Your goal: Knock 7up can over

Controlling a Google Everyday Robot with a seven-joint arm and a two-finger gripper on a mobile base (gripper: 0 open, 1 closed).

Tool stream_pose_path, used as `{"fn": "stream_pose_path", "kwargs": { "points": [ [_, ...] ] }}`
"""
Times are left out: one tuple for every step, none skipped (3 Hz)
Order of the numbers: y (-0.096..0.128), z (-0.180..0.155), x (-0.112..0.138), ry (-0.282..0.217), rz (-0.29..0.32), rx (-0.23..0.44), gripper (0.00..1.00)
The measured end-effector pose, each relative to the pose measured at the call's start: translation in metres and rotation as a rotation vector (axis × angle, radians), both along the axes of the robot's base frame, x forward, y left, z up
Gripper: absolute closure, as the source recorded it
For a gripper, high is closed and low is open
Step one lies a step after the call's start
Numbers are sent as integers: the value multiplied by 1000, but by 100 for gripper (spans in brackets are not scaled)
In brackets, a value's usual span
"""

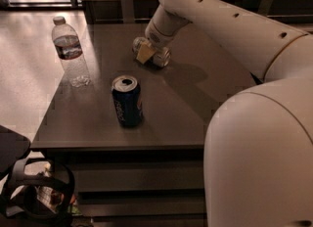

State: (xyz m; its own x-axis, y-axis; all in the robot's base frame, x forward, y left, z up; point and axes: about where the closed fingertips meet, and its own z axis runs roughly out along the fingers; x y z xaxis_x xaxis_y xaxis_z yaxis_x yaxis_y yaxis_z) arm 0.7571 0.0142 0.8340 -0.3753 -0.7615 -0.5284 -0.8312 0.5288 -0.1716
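Note:
The 7up can (162, 57) is a pale silver shape on the dark table (186, 108) at the far middle. It is mostly hidden behind my gripper and seems to lie tilted or on its side, with a shiny end facing right. My gripper (145, 53) is low over the table, right over the can's middle. The white arm reaches down to it from the upper right.
A dark blue Pepsi can (127, 101) stands upright near the table's front middle. A clear water bottle (71, 55) stands at the left edge. The robot's white body (259, 157) fills the lower right. A dark object (34, 196) sits on the floor at lower left.

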Motion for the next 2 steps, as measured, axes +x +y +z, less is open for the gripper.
{"fn": "stream_pose_path", "kwargs": {
  "points": [
    [0,1,0,0,0,0,71],
    [2,-2,0,4,2,-1,49]
  ]
}}
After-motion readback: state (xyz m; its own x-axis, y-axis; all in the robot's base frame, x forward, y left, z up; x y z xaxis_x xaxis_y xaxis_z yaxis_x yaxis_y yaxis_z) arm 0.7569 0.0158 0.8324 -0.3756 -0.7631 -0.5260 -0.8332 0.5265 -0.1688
